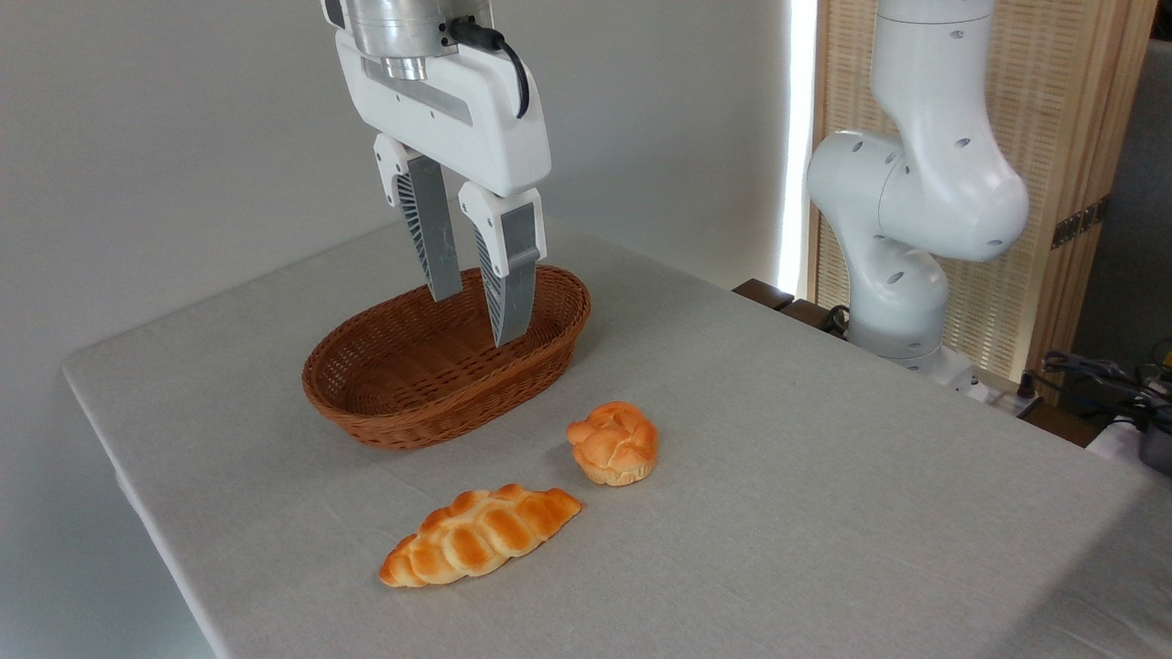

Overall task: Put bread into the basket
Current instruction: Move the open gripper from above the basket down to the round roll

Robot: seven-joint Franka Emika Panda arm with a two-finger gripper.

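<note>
A grey cloth-covered surface (824, 513) is carrying three things: one wicker basket (385, 403), one knotted bun (613, 443) and one braided loaf (480, 534). The bun is sitting at the basket's four o'clock, near it but apart. The loaf is lying just beside the bun, at the bun's seven o'clock, not touching. One robot hand (481, 318) is hanging over the basket, fingers parted fully and gripping nothing. The arm's white base (902, 302) is standing at three o'clock, past the surface's far edge.
</note>
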